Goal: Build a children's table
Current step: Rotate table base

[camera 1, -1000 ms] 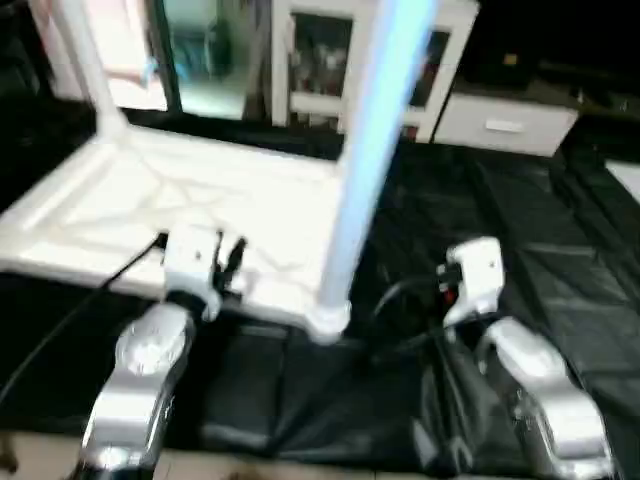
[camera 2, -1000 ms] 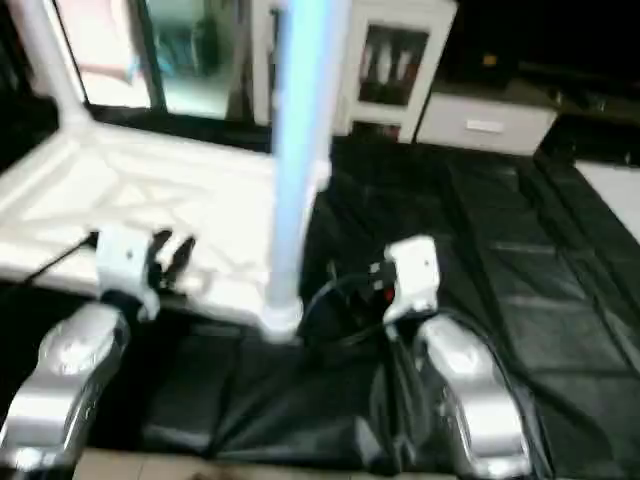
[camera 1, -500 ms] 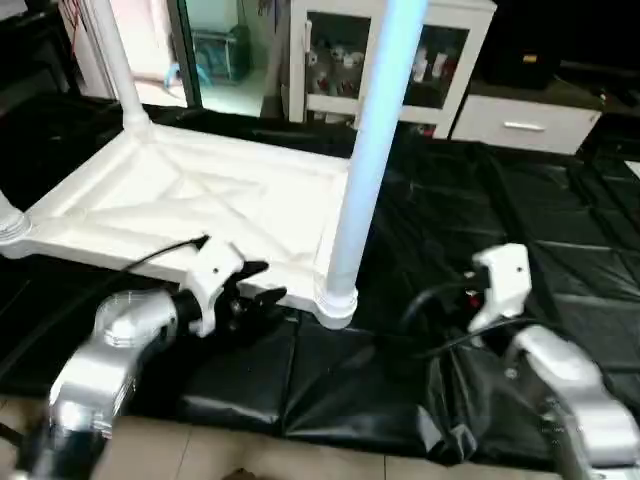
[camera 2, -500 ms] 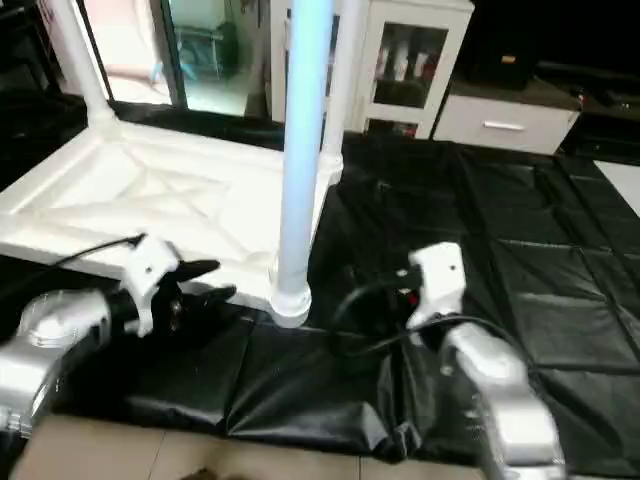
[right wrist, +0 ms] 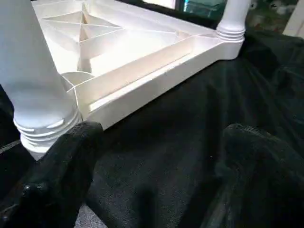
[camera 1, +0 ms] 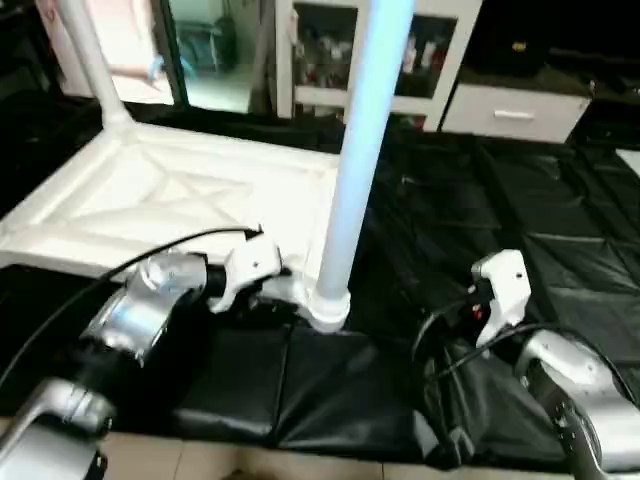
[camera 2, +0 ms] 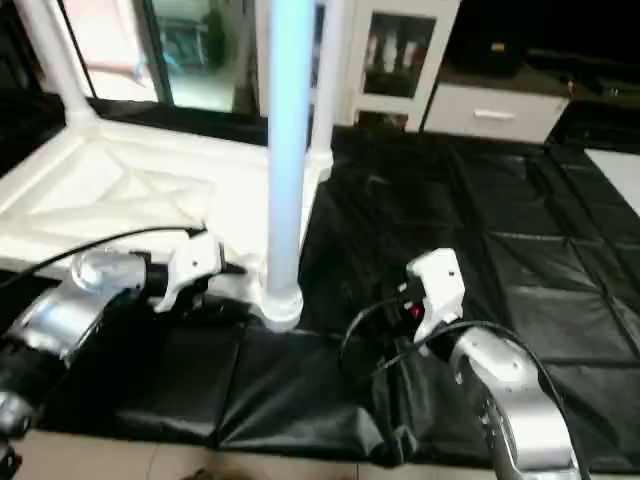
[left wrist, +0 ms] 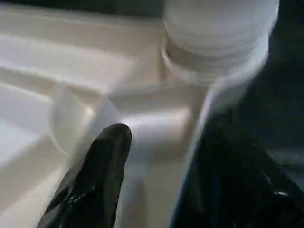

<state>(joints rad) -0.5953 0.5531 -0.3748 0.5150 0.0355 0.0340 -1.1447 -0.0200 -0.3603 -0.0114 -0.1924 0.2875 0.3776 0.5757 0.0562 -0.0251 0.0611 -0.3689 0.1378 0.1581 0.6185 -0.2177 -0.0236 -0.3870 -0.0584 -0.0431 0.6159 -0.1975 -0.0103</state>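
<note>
Lying upside down on the black-sheeted counter (camera 1: 560, 230), the white plastic ribbed table top (camera 1: 170, 200) carries upright white tube legs (camera 1: 360, 150); the left tool (left wrist: 156, 190) straddles its near rim, unclenched; the right tool (right wrist: 156, 180) hangs released, empty.

The table top (camera 1: 170, 205) was smooth white plastic with a faint sheen, its legs (camera 1: 350, 170) likewise; the work table's black sheet (camera 1: 520, 200) looked glossy and creased; the forearms (camera 1: 140, 310) were polished silver metal
</note>
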